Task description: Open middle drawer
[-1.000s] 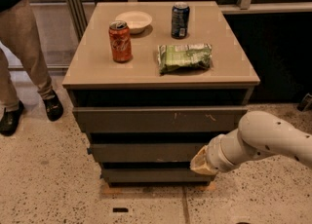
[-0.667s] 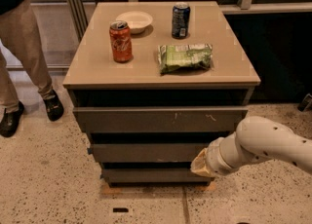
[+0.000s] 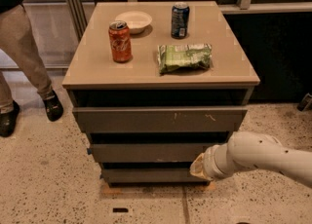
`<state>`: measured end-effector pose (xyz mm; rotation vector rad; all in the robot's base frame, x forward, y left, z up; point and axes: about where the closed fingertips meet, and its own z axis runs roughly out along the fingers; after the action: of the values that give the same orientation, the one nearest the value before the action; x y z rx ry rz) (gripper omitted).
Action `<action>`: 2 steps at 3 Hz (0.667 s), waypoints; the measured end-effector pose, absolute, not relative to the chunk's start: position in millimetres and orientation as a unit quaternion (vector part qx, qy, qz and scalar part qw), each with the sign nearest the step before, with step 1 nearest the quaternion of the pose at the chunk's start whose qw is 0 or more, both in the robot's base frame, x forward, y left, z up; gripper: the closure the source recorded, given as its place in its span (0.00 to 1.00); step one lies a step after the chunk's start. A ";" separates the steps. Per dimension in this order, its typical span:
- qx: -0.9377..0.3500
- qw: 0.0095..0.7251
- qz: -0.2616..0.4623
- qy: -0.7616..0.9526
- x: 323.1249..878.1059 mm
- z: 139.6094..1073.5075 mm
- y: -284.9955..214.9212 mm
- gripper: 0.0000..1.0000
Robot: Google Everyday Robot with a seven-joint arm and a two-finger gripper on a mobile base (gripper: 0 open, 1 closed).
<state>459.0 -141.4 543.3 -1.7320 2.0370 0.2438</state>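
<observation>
The middle drawer (image 3: 146,152) is a plain dark grey-brown front between two others, with a small blue tab (image 3: 89,151) at its left end. It looks about level with the fronts above and below. My gripper (image 3: 197,166) reaches in from the right on a white arm (image 3: 258,157). It sits at the right end of the cabinet front, at the gap between the middle drawer and the bottom drawer (image 3: 146,175). The wrist does not hide its tip.
The top drawer (image 3: 161,119) has pale scratch marks. On the tan top (image 3: 97,67) stand a red can (image 3: 120,41), a dark can (image 3: 180,20), a white bowl (image 3: 133,21) and a green bag (image 3: 184,57). A person's legs (image 3: 24,62) stand at the left.
My arm has sunk slightly and the gripper has shifted a little down and left along the cabinet front. The drawers have not visibly moved.
</observation>
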 end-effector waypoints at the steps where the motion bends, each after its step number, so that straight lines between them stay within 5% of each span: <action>1: -0.629 0.232 0.077 0.738 471.1 525.5 -145.6 0.58; 2: -0.630 0.233 0.069 0.738 482.4 513.0 -149.1 0.35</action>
<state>482.4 -149.1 513.0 -1.7293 2.0276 0.1890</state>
